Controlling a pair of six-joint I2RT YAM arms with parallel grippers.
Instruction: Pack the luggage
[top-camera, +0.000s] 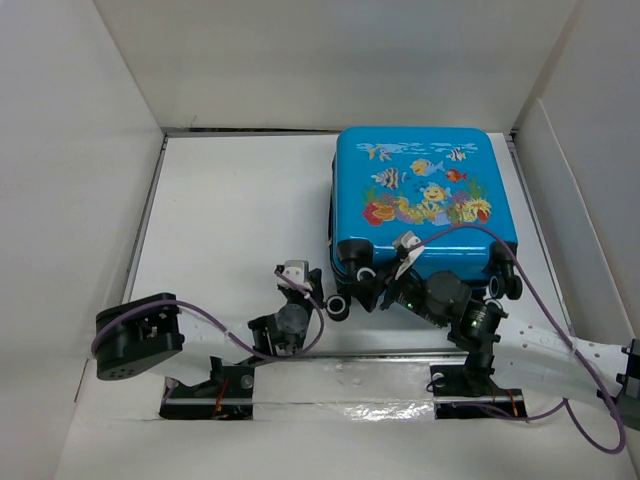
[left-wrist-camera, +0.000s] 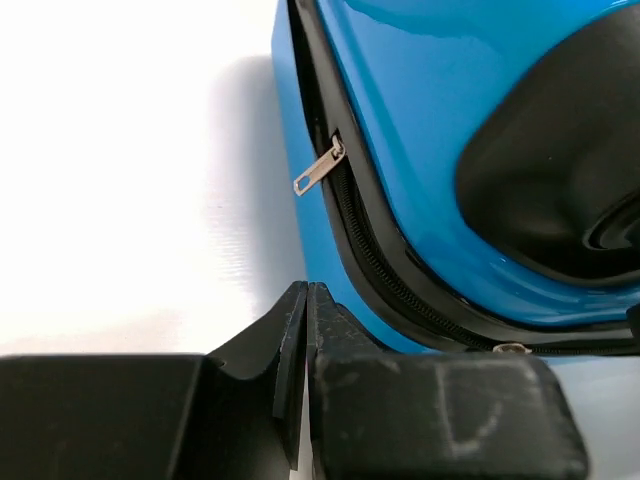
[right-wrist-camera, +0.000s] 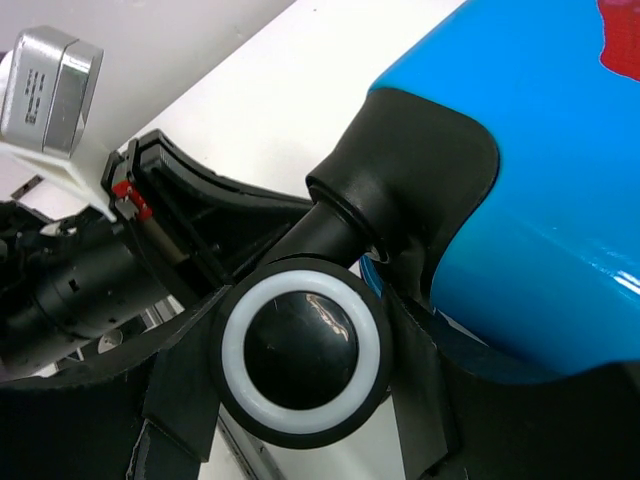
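At the near side of the white table (top-camera: 230, 200), the left gripper (left-wrist-camera: 306, 292) is pictured fully closed with nothing held. Its tips are set just beside the zip seam at the near-left corner of the luggage (top-camera: 425, 190), a silver zipper pull (left-wrist-camera: 320, 168) just ahead. The right gripper (right-wrist-camera: 300, 335) is clasped, part-open, around a black, white-ringed wheel (right-wrist-camera: 305, 362). Beyond, the blue case is laid flat and shut, fish print upward, towards the table's far right.

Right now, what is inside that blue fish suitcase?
Nothing inside shows: the suitcase lies closed, a zipper pull at its seam. Whatever it holds is hidden.
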